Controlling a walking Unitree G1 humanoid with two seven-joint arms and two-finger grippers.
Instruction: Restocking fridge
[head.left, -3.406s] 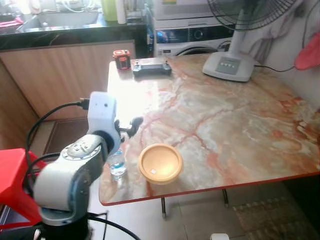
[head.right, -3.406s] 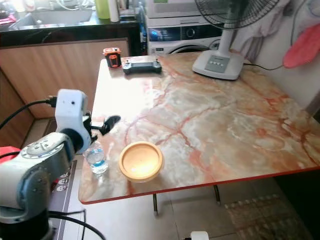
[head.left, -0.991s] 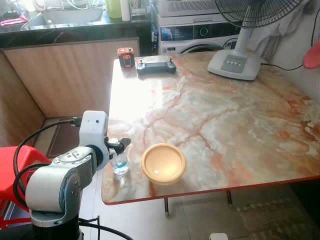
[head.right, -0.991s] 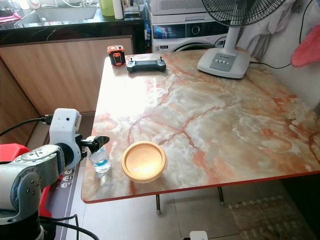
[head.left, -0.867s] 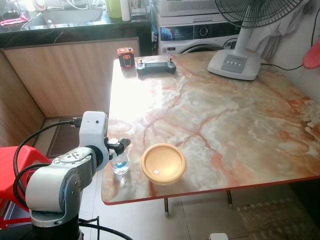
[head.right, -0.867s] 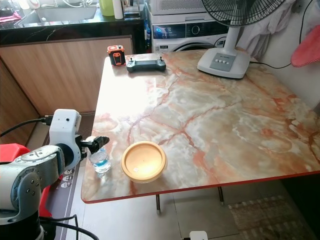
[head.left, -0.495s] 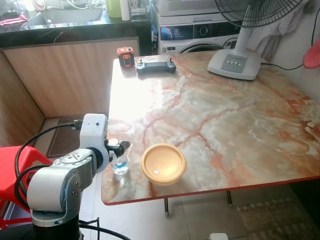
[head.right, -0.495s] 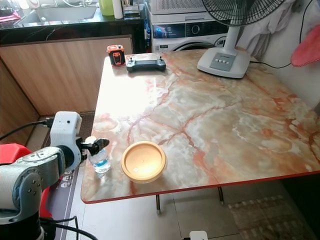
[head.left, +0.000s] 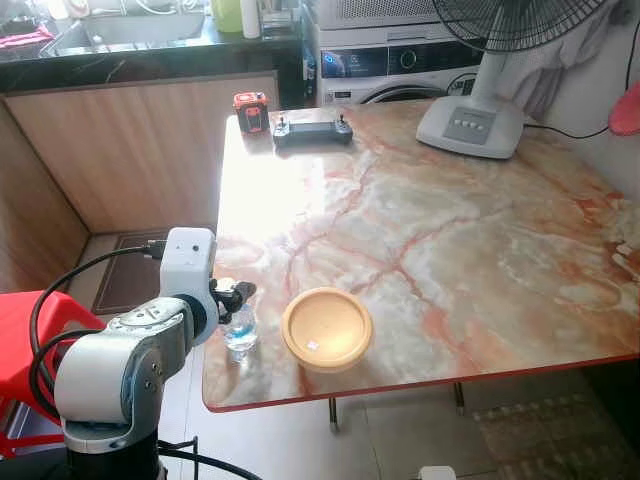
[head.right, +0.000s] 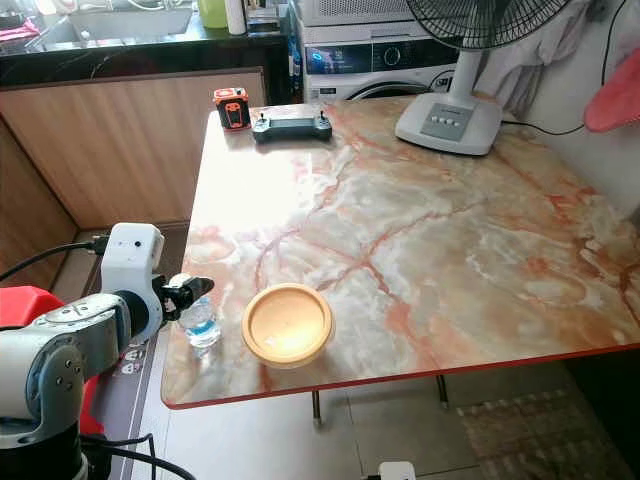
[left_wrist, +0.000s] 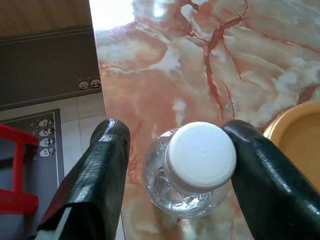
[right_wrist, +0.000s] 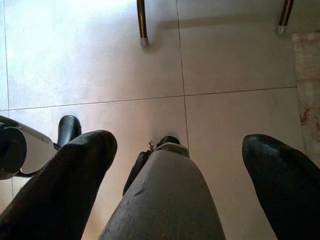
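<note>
Left gripper (left_wrist: 175, 165) lowered since earlier, fingers spread around water bottle (left_wrist: 192, 170) near marble table (head.left: 450, 230) edge, beside yellow bowl (head.left: 326, 327). Right gripper (right_wrist: 182, 185) spread above tiled floor (right_wrist: 100, 65)

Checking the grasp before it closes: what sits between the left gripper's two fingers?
In the left wrist view, the water bottle, white cap up, stands on the marble table between the left gripper fingers.

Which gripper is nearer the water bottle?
Left. The left gripper straddles the water bottle cap, fingers open; the right gripper hangs over the floor.
</note>
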